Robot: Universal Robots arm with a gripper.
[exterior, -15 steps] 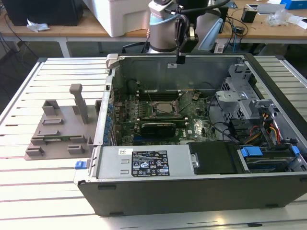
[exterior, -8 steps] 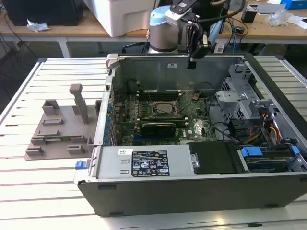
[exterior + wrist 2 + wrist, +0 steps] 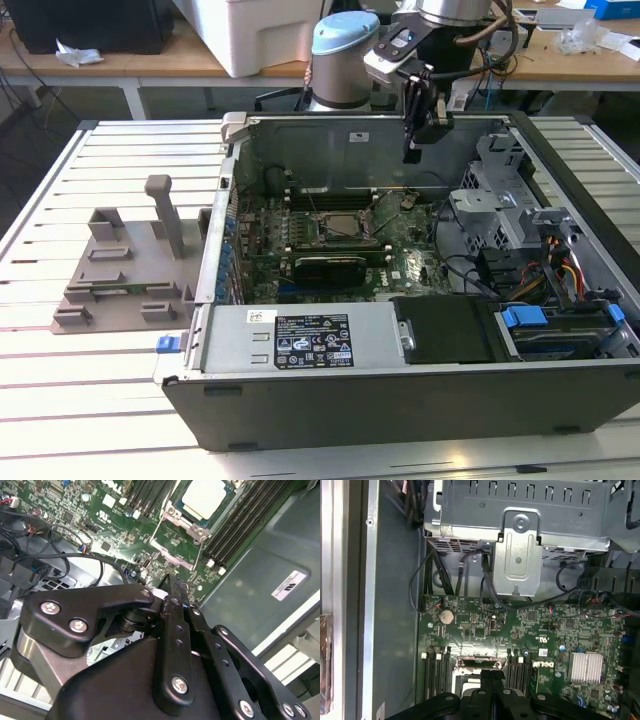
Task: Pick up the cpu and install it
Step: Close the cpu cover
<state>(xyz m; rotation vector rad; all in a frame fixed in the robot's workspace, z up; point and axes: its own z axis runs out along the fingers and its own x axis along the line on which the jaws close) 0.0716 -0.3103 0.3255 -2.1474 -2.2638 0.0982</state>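
The cpu (image 3: 204, 497), a small square chip with a silvery top, lies flat inside the metal-framed socket (image 3: 192, 517) on the green motherboard (image 3: 100, 525). In the exterior view the socket (image 3: 335, 228) sits mid-board inside the open computer case (image 3: 400, 385). My gripper (image 3: 410, 156) hangs above the board, near the case's far wall and to the exterior view's right of the socket. Its black fingers (image 3: 172, 630) are pressed together with nothing between them. In the first wrist view the gripper (image 3: 487, 674) hovers just over the socket's edge (image 3: 477, 662).
A grey plastic fixture (image 3: 125, 270) stands on the slatted table at the exterior view's left. Inside the case are a black card (image 3: 335, 265), a power supply (image 3: 300, 340), a metal drive cage (image 3: 520, 525), loose cables (image 3: 470, 575) and a finned heatsink (image 3: 586, 666).
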